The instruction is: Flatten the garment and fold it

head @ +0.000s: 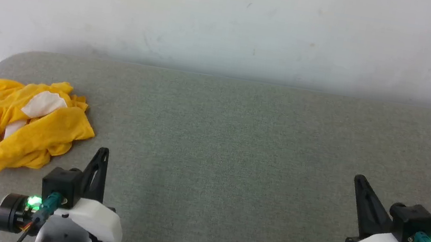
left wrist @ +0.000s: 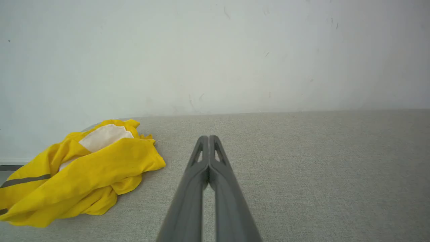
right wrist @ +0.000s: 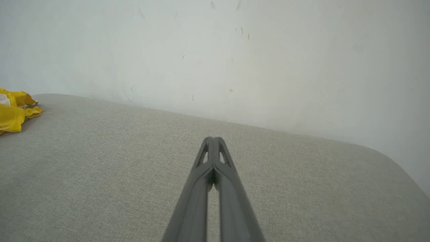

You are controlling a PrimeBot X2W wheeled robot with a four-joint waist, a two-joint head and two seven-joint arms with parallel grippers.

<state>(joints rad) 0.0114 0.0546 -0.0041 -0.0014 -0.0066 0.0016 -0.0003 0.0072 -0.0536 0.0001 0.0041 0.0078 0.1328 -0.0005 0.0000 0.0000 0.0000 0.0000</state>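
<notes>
The garment (head: 29, 125) is a bright-yellow crumpled heap with white patches and a dark stripe, lying at the far left of the grey padded table (head: 238, 141). It also lies at the left in the left wrist view, garment (left wrist: 80, 174), and a corner of the garment (right wrist: 15, 111) shows at the left edge of the right wrist view. My left gripper (head: 104, 151) is shut and empty, just right of the heap and apart from it. The right gripper (head: 358, 178) is shut and empty at the lower right, far from the cloth. Both pairs of fingertips touch, left gripper (left wrist: 209, 137), right gripper (right wrist: 213, 138).
A pale wall (head: 230, 20) stands right behind the table's far edge. The table's rounded left corner (head: 6, 60) is close to the garment, and its rounded right corner (right wrist: 396, 164) curves away past my right gripper.
</notes>
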